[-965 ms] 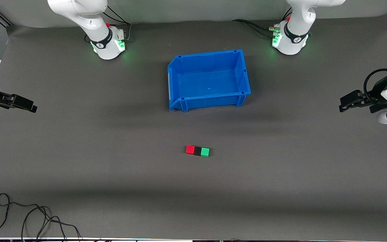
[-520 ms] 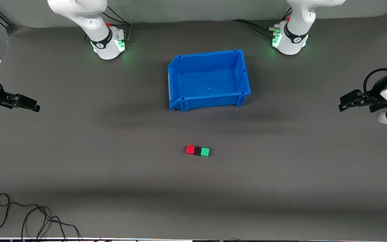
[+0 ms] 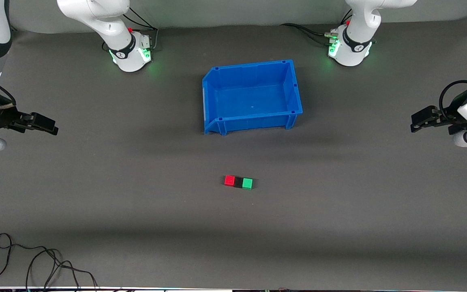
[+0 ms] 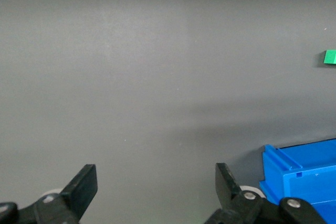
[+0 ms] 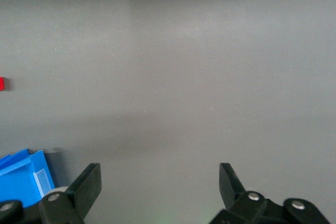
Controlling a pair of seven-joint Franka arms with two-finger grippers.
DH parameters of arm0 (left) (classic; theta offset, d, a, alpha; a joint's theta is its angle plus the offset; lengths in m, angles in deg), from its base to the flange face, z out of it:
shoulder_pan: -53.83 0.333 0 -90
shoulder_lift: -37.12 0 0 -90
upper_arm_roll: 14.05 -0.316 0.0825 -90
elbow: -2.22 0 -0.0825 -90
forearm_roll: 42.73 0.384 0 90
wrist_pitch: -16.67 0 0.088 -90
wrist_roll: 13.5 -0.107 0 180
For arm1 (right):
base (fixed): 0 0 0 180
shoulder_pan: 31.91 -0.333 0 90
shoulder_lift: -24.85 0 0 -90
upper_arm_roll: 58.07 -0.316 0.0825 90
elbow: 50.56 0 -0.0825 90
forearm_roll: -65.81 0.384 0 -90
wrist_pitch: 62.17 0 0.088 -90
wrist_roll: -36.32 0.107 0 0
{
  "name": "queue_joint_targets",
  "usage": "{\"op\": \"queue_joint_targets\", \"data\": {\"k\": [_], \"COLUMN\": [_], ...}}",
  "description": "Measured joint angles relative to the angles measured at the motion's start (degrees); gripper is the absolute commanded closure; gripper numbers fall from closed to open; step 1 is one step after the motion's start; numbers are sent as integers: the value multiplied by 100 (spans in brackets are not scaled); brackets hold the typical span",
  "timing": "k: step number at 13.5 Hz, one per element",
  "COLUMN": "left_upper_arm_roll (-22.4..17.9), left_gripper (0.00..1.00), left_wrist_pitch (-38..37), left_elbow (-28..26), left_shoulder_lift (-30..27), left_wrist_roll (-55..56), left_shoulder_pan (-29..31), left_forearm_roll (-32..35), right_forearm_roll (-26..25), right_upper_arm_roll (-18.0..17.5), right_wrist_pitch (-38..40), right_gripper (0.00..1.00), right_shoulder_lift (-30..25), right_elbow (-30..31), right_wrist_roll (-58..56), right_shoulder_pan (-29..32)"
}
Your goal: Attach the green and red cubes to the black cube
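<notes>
The red cube (image 3: 229, 180), the black cube (image 3: 238, 182) and the green cube (image 3: 247, 183) lie in one touching row on the grey mat, nearer to the front camera than the blue bin (image 3: 288, 113). The black cube is in the middle. My right gripper (image 3: 53, 129) is open and empty over the mat at the right arm's end of the table. My left gripper (image 3: 414, 126) is open and empty over the mat at the left arm's end. The green cube shows in the left wrist view (image 4: 329, 56). The red cube's edge shows in the right wrist view (image 5: 1, 83).
The blue bin holds nothing and stands between the arm bases and the cubes; its corner shows in the left wrist view (image 4: 299, 177) and the right wrist view (image 5: 21, 174). A loose black cable (image 3: 35, 263) lies at the front corner at the right arm's end.
My right gripper has moved a little toward the table's middle. My left gripper has barely shifted. The cubes have not moved.
</notes>
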Motion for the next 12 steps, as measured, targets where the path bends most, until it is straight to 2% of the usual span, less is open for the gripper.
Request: {"op": "queue_joint_targets", "data": {"k": [12], "left_upper_arm_roll": [7], "left_gripper": [0], "left_wrist_pitch": [-89], "left_elbow": [0], "left_shoulder_lift": [-28], "left_wrist_roll": [-2], "left_shoulder_pan": [5], "left_forearm_roll": [20], "right_forearm_roll": [-1], "right_upper_arm_roll": [21], "right_wrist_pitch": [-88], "right_gripper": [1], "right_shoulder_lift": [-74], "right_elbow": [164], "right_wrist_roll": [-76], "right_shoulder_pan": [-11]}}
